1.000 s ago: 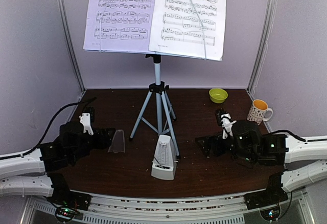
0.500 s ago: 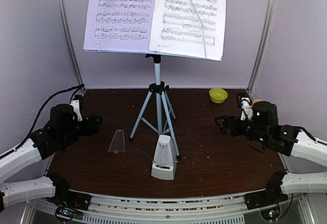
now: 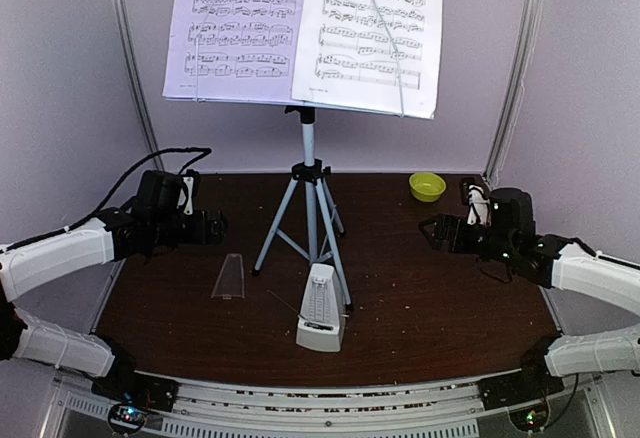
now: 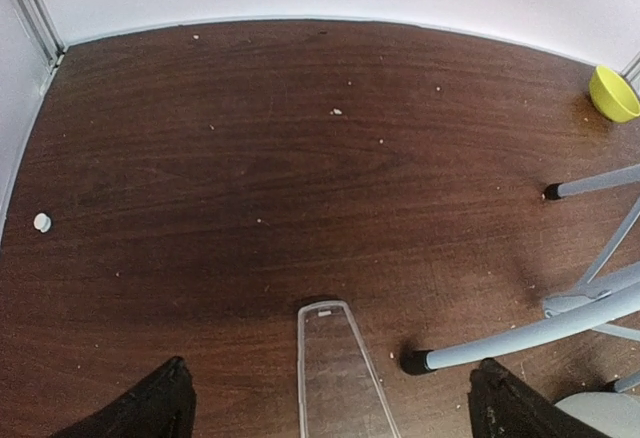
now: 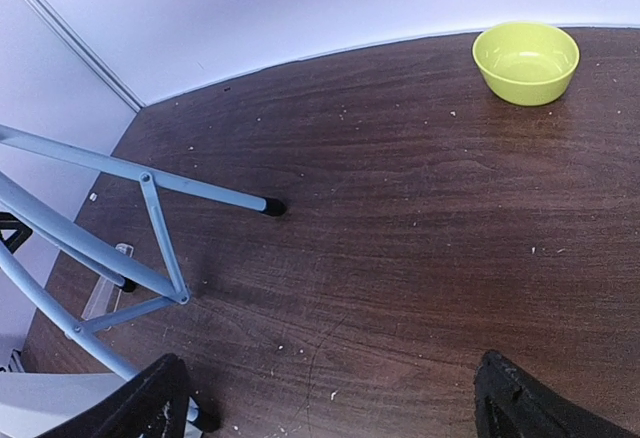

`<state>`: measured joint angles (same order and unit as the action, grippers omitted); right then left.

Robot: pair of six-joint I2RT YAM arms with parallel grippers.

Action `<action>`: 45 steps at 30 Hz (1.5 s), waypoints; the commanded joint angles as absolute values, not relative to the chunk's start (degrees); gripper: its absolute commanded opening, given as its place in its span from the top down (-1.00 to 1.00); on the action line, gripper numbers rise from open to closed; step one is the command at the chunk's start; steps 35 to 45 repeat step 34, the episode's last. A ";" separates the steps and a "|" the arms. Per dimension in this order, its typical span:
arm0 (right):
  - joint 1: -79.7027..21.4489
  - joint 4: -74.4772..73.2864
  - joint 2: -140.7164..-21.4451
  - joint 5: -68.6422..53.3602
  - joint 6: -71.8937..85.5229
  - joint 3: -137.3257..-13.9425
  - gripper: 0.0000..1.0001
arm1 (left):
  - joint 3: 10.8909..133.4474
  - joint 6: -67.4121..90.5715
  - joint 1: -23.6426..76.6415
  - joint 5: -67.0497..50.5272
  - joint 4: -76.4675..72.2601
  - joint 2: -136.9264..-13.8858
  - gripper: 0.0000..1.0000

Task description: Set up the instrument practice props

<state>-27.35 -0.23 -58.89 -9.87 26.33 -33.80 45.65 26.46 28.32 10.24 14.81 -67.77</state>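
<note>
Two pages (image 3: 240,33) on stand (image 3: 308,143), metronome (image 3: 321,308) uncovered

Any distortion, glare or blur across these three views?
Top external: even light, sharp, top of the printed sheet-music pages cropped. Left wrist: back edge of the dark wooden table bows, fisheye; soft sheen mid-board. Right wrist: same bowing; small yellow-green bowl crisp.

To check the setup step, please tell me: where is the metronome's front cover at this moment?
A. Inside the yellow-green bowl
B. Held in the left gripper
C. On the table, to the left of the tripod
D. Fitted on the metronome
C: the clear cover lies on the table to the left of the tripod, apart from the metronome, and nothing grips it.
</note>
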 commanded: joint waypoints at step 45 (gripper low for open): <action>-25.93 18.23 -66.33 -15.47 28.97 -22.99 -1.00 | 37.35 39.46 24.96 7.23 9.96 -69.08 -0.96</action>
